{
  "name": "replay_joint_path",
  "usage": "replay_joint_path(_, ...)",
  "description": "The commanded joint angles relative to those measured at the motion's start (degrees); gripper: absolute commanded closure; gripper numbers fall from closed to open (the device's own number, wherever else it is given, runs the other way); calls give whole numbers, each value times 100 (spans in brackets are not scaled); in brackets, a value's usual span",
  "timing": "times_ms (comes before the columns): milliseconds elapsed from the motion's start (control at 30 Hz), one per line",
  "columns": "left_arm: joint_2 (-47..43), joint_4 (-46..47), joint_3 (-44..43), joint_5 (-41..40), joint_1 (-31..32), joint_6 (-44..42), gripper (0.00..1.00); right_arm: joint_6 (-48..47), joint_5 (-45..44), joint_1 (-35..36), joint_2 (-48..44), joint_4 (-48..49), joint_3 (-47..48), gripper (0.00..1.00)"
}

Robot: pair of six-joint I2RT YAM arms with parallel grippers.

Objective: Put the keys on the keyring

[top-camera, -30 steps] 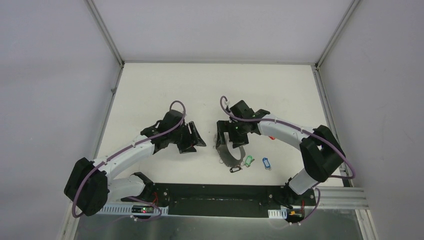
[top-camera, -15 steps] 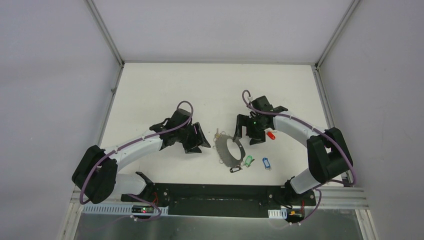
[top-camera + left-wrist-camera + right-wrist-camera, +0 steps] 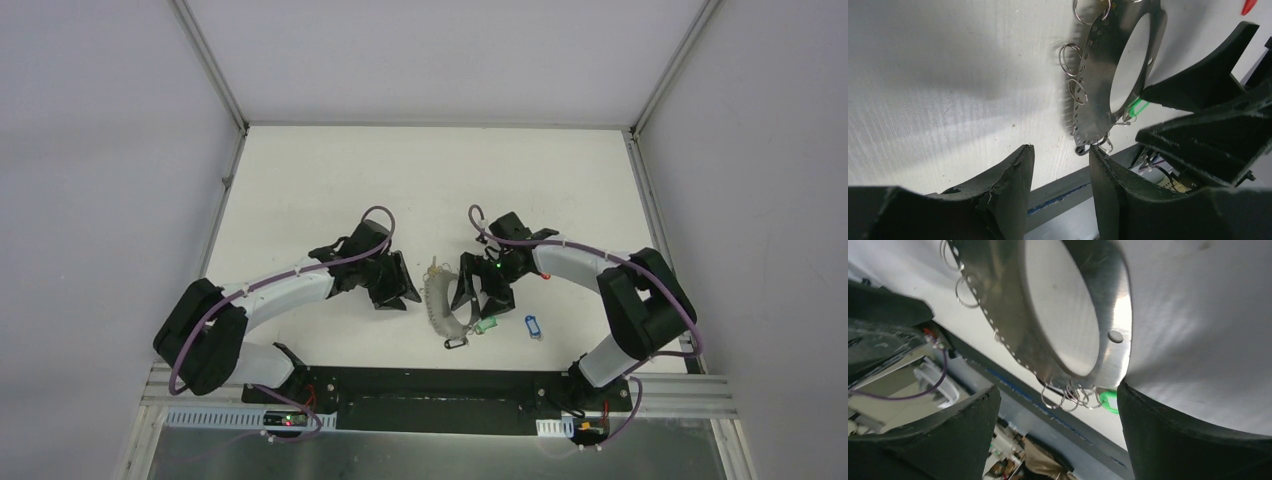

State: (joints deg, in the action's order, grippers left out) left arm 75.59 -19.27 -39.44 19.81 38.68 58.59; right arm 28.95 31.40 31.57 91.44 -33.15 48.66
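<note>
The keyring (image 3: 438, 304) is a wide thin grey metal hoop with small silver split rings on its rim. It stands tilted up off the table between my two grippers. My right gripper (image 3: 474, 292) is open and sits against the hoop's right side. In the right wrist view the hoop (image 3: 1013, 315) fills the space past the open jaws (image 3: 1059, 390), its rim against one finger (image 3: 1168, 425). My left gripper (image 3: 398, 287) is open and empty just left of the hoop (image 3: 1098, 75). Green (image 3: 487, 324), blue (image 3: 532, 326) and black (image 3: 455, 343) tagged keys lie nearby.
A red tag (image 3: 545, 275) peeks out beside the right arm. The black base rail (image 3: 430, 385) runs along the near table edge just in front of the keys. White enclosure walls stand on the left, right and far sides.
My right gripper has moved left and nearer, onto the keyring. The keyring has tipped from lying flat to standing tilted, shifted slightly left. My left gripper edged slightly right.
</note>
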Motion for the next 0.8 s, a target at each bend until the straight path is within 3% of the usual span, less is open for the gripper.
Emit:
replay_joint_path(0, 260, 115, -354, 54, 131, -213, 55, 630, 724, 203, -59, 758, -417, 11)
replay_joint_path(533, 1862, -1690, -2231, -1079, 746, -947, 66, 286, -4, 210, -820, -151, -237, 12)
replay_joint_path(767, 2226, -2125, -2551, -1470, 877, -968, 69, 220, -100, 200, -900, -245, -276, 11)
